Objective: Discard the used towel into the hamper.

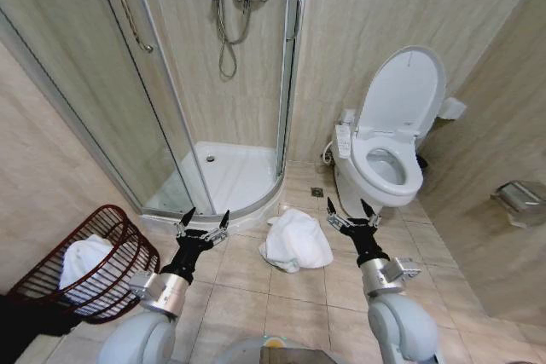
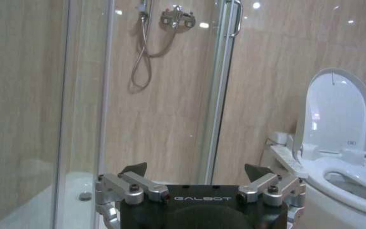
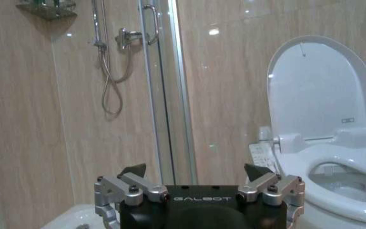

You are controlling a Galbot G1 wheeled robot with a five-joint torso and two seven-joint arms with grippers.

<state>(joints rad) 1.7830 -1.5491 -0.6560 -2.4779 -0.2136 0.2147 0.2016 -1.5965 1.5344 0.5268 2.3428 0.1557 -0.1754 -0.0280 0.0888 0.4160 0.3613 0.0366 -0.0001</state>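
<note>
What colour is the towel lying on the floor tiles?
White; the towel shows best in the head view, crumpled between the shower and toilet.

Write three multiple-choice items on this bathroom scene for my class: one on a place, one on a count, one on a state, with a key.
1. Where does the loose towel lie?
A. In the shower tray
B. On the floor tiles between the two pincers
C. On the toilet seat

2. How many white towels are there, counting the one in the hamper?
A. One
B. Two
C. Three

3. How is the toilet lid?
A. Raised
B. Shut
C. Missing

Key:
1 B: it sits on the tiles between the left pincer and the right pincer.
2 B: one on the floor, one in the hamper.
3 A: the lid stands upright behind the bowl.
</note>
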